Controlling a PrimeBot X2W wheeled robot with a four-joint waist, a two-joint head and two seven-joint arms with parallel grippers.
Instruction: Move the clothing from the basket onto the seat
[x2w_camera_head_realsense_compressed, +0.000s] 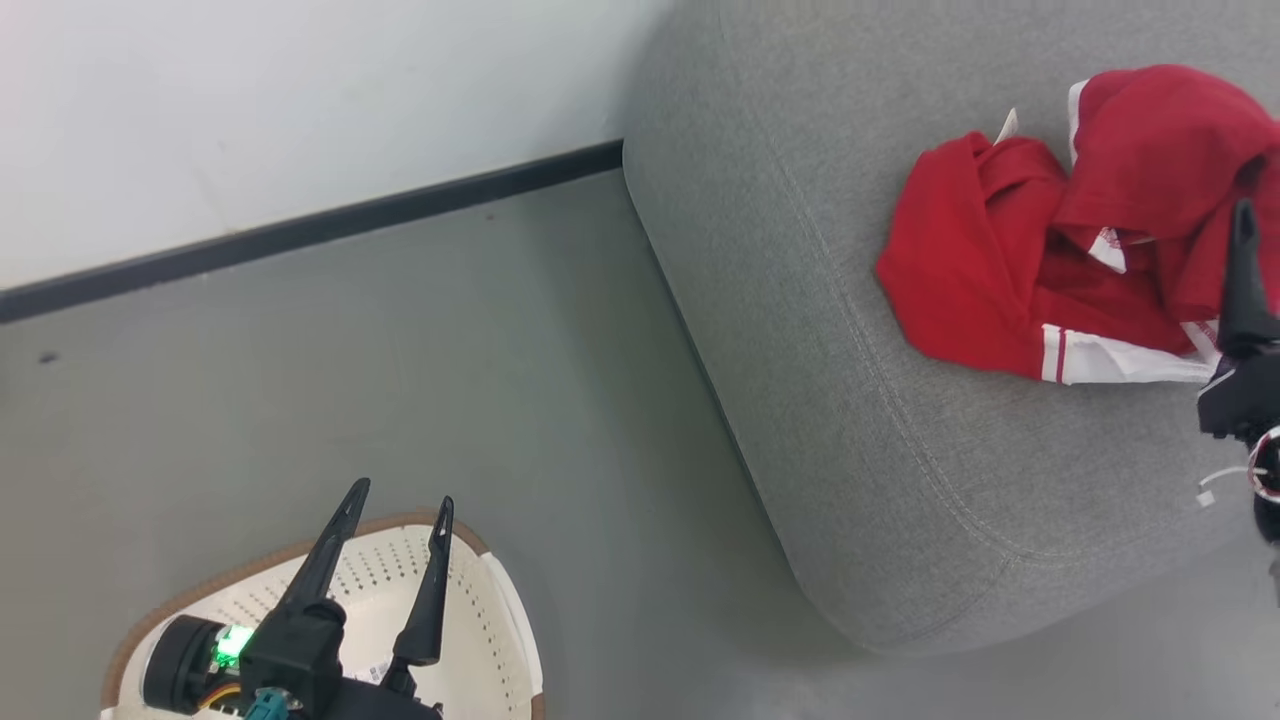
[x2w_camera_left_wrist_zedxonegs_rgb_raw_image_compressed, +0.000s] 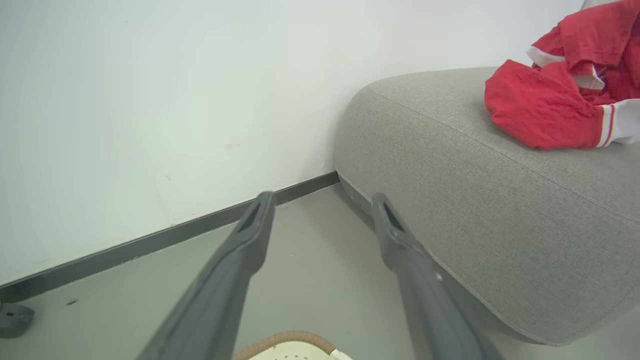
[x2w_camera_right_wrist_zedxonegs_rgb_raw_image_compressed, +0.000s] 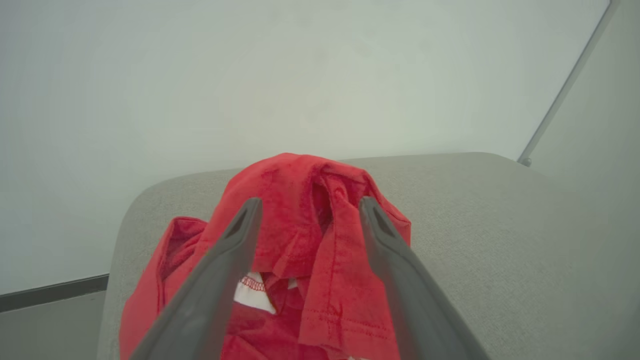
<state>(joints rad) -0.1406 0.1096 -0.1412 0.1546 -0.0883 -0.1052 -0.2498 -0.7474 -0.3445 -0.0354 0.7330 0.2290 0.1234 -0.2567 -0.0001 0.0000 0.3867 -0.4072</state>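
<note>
Clothing watch, starting close in: the basket (x2w_camera_head_realsense_compressed: 480, 640), cut off by the bottom edge and partly hidden, sits on the floor under the left gripper (x2w_camera_head_realsense_compressed: 403, 494), whose fingers are spread wide and hold nothing. Further out on the seat (x2w_camera_head_realsense_compressed: 800, 300) lies the clothing (x2w_camera_head_realsense_compressed: 1050, 250) in a red heap. The right gripper (x2w_camera_right_wrist_zedxonegs_rgb_raw_image_compressed: 310, 201) is wide apart at it, and contact is hard to judge.

The basket (x2w_camera_head_realsense_compressed: 478, 615) runs off the head view's bottom edge, partly hidden behind the left gripper (x2w_camera_head_realsense_compressed: 403, 493); the clothing (x2w_camera_head_realsense_compressed: 980, 270) is cut by its right edge.
</note>
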